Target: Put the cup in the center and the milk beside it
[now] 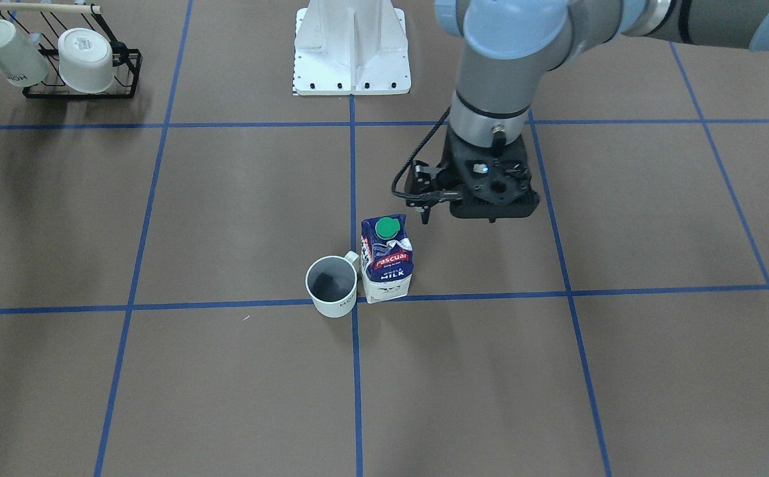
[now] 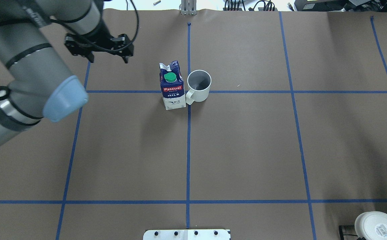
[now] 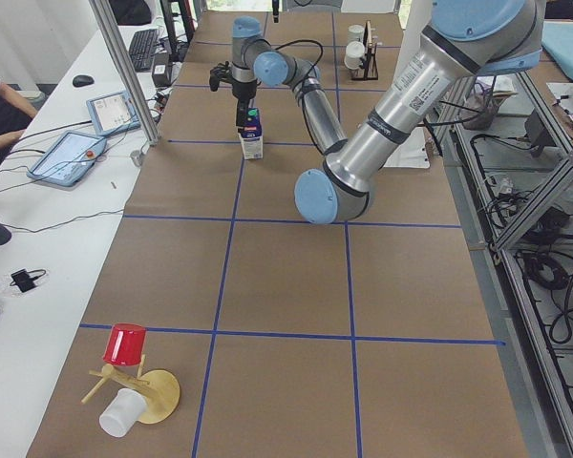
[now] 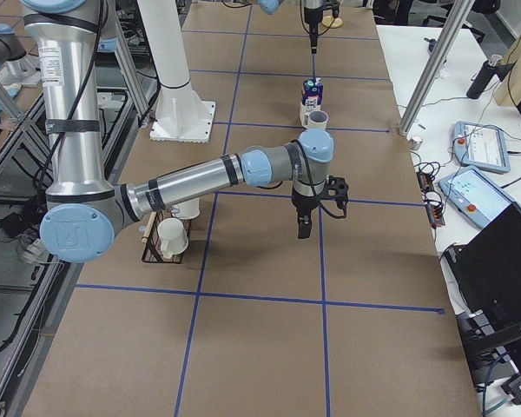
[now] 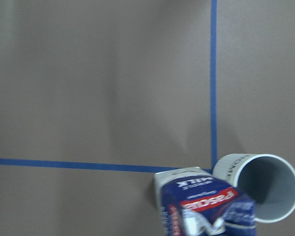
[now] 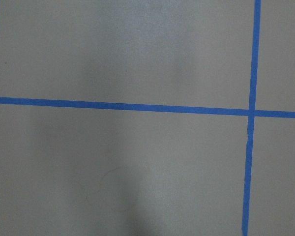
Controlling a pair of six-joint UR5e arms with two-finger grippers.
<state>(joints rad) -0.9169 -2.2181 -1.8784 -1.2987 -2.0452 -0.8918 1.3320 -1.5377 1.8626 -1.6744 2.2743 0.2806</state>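
Milk [image 2: 172,87] just beside cup [image 2: 199,86], ctr — left claw [image 2: 108,60] spread, nearby.

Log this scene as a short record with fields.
cup: upright where the blue tape lines cross, handle toward the milk
milk: upright, close beside the cup, on the robot's left of it
left gripper: open, empty, apart from the milk
right gripper: over bare table, far from both; open or shut unclear
wire rack: holds two tilted white mugs
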